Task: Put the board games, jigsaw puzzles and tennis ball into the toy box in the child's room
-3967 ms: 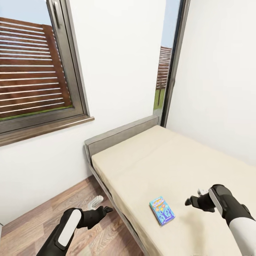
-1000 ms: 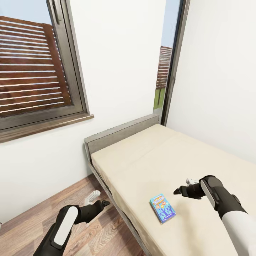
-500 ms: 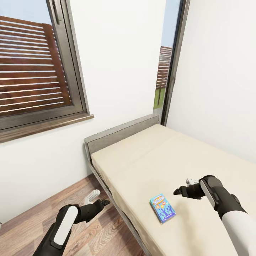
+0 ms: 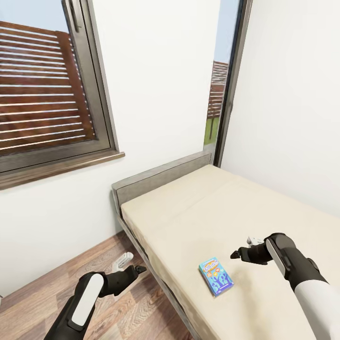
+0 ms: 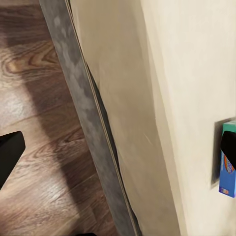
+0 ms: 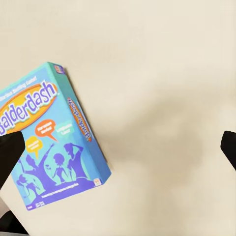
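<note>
Lying flat on the cream mattress of the bed (image 4: 245, 208), low and right of centre in the head view, the blue board game (image 4: 215, 278) is showing its printed face upward, with no toy box or table in sight. One long edge is running close to the mattress side, so a careless nudge risks sliding the thin box toward that side and off onto the wood floor (image 4: 141, 307).

Hovering just to the upper right of the box in the head view, the right gripper (image 4: 246, 252) is empty, and its jaws are standing wide apart: in the right wrist view the two dark fingertips (image 6: 11, 152) are sitting at opposite edges of the frame, one overlapping the box and the other over bare mattress. It is offset from the box rather than centred, so a descent from here risks closing on one edge only, or pressing the box into the soft bedding (a flat box gives little to pinch unless the fingers straddle its narrow width).

Down in the lower left of the head view, the left gripper (image 4: 128, 263) is hanging open and empty over the floor beside the grey bed frame (image 4: 163, 175), well apart from the box; swinging it inward risks clipping that frame.
</note>
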You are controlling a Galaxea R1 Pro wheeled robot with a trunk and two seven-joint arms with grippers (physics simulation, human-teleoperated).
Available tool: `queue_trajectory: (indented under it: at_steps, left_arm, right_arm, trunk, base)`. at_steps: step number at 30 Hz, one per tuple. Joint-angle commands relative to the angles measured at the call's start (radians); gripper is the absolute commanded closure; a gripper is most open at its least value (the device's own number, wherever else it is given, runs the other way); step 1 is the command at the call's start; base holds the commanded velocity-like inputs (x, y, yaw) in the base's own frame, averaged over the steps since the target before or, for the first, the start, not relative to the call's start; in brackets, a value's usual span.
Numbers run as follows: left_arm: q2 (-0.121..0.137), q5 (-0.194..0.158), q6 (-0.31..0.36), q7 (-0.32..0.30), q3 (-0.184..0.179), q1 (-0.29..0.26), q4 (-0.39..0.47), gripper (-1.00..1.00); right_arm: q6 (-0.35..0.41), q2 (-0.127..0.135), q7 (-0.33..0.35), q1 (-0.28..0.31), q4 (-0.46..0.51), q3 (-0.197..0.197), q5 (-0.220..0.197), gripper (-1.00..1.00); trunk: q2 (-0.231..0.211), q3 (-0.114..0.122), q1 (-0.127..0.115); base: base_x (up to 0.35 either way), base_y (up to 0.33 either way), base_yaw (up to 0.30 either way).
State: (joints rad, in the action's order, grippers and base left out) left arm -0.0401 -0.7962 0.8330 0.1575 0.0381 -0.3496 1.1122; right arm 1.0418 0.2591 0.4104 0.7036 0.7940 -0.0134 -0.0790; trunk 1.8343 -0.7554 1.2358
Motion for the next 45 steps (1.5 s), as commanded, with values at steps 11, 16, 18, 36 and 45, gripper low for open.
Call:
queue_trajectory:
  at_steps: [11,16,18,36,45]
  left_arm:
    - [-0.002,-0.011,0.007,0.011,0.002,-0.001,-0.001,-1.0]
    - [-0.003,-0.011,0.008,0.013,0.002,-0.002,-0.001,-1.0]
    - [-0.004,-0.011,0.009,0.013,0.002,-0.002,-0.001,-1.0]
    - [-0.005,-0.009,0.013,0.015,0.002,-0.004,-0.002,-1.0]
    - [-0.004,-0.009,0.015,0.015,0.002,-0.005,-0.001,-1.0]
  right_arm:
    - [0.005,0.002,-0.003,0.001,0.001,-0.002,-0.01,-1.0]
    - [0.005,0.003,-0.003,0.001,0.001,-0.002,-0.011,-1.0]
    - [0.005,0.004,-0.003,0.001,0.001,-0.002,-0.011,-1.0]
    - [0.005,0.004,-0.002,0.001,0.001,0.0,-0.011,-1.0]
    - [0.005,0.004,-0.002,0.001,0.001,0.001,-0.012,-1.0]
  trunk:
    - [0.0,-0.001,0.0]
    - [0.0,-0.001,0.0]
    - [0.0,-0.001,0.0]
    - [0.112,-0.051,0.061]
    - [0.175,-0.079,0.096]
  base:
    - [0.0,0.0,0.0]
    - [0.0,0.0,0.0]
    - [0.0,0.0,0.0]
    - [0.0,0.0,0.0]
    - [0.0,0.0,0.001]
